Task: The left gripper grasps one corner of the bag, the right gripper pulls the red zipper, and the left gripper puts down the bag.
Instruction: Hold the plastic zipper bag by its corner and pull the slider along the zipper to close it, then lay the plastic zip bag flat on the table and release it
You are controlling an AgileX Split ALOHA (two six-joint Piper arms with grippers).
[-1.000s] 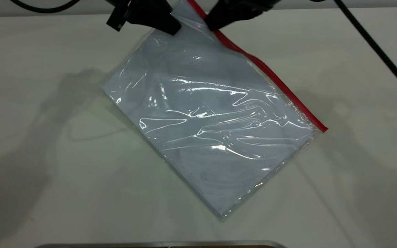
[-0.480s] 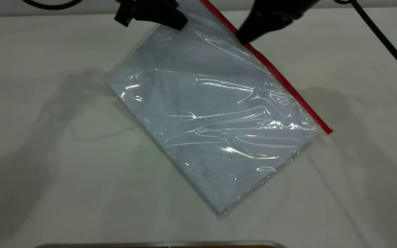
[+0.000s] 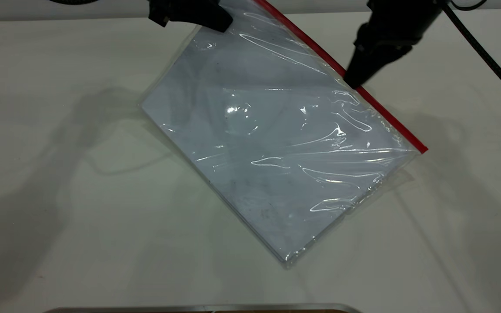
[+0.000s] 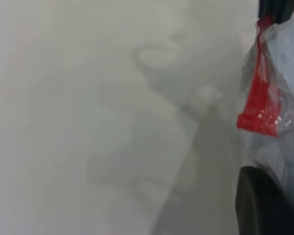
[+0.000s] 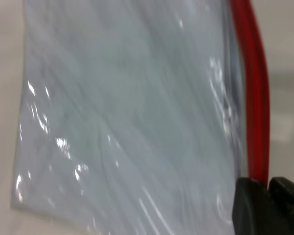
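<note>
The bag [image 3: 276, 143], a clear pouch with a pale bluish face, hangs slanted over the white table with its far corner highest. My left gripper [image 3: 218, 22] is at the top edge of the exterior view, shut on that raised corner. The red zipper [image 3: 389, 117] runs down the bag's right long edge. My right gripper [image 3: 355, 81] is shut on it about halfway along. In the right wrist view the black fingertips [image 5: 250, 205] pinch the red zipper [image 5: 252, 98] beside the bag [image 5: 127, 122]. The left wrist view shows two dark fingers [image 4: 262, 205] and a red bag corner [image 4: 257, 110].
A black braided cable [image 3: 485, 56] crosses the table's far right. A metal edge [image 3: 198, 308] shows at the near rim. The white table [image 3: 59, 195] stretches bare to the left and in front of the bag.
My right gripper has slid along the red zipper from beside the left gripper's corner to about mid-edge, toward the right and nearer. The bag shifted slightly right and pulled tauter.
</note>
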